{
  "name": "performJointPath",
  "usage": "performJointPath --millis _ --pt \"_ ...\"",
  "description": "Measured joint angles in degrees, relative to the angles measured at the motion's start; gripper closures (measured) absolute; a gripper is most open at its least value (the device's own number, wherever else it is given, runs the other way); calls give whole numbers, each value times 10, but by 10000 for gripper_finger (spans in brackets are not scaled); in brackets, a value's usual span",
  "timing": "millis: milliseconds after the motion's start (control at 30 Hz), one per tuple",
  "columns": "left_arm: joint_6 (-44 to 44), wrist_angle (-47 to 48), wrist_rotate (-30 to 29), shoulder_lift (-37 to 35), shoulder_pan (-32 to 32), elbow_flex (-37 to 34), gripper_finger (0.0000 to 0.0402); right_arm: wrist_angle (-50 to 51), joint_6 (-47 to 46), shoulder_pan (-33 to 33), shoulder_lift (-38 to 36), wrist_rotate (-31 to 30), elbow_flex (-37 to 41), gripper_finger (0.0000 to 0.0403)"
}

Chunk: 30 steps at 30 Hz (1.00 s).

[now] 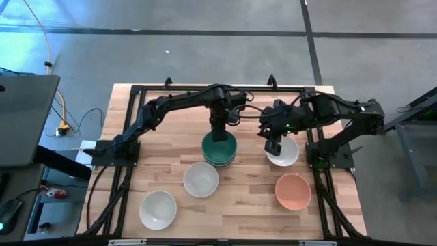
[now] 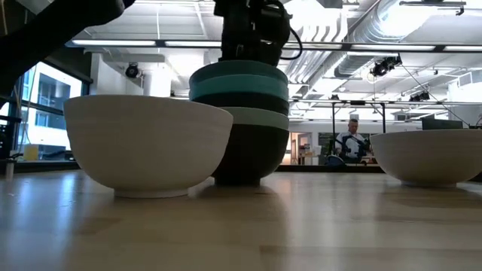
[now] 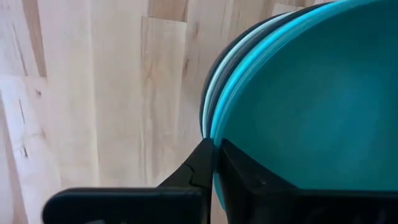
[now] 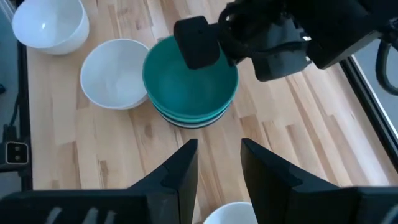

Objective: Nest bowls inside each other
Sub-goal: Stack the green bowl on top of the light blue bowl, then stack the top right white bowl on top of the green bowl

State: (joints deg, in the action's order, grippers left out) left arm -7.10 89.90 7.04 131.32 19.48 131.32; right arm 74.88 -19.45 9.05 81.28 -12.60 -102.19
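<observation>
**A:** Start at the left gripper. Where is it?

**B:** Over the middle of the table, on the far rim of the teal bowl. Its wrist view shows the two fingers pressed together with the teal rim pinched between them, one finger outside the wall and one inside. That bowl is the top of the stack, which sits on the wood with mint and dark rims showing beneath it.

**B:** The right gripper hangs with its fingers apart and nothing between them, high above the table near the white bowl on the right side.

**A:** So which relation decides the next move?

**B:** My reading is that the teal bowl looks seated, so the left arm only needs to let go. After that, it is the line from the white bowl to the stack. The stack lies straight across from the right gripper toward the table's centre, near but not touching. The right arm is plainly the nearer one to that bowl.

**A:** And the rest?

**B:** The salmon bowl sits nearer the front edge on the right. Two more white bowls lie in front of the stack, one just beside it, the other toward the front left. A bowl being round, no axis matters; only which rim edge faces the fingers.
</observation>
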Motion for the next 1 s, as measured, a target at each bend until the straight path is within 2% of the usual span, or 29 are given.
performJointPath --millis 267,400,433,500,600,767,1000 --pt "4 -4 -21 -30 0 34 336 13 -12 1 -1 -15 0 288" --pt "9 1 -30 -62 0 35 314 160 -113 -5 -1 -59 1 288" --pt "9 2 -32 -73 0 36 309 157 -139 -10 -4 -70 8 288" --pt "9 1 -33 -101 1 36 301 124 -154 -16 -36 -52 42 288" --pt "10 -2 -44 -141 1 36 294 150 -228 -23 -72 -43 77 289" --pt "15 -16 -68 -209 3 37 292 152 -336 -42 -146 -28 209 309" --pt "25 -54 -85 -290 5 37 291 144 -433 -62 -232 49 396 339"
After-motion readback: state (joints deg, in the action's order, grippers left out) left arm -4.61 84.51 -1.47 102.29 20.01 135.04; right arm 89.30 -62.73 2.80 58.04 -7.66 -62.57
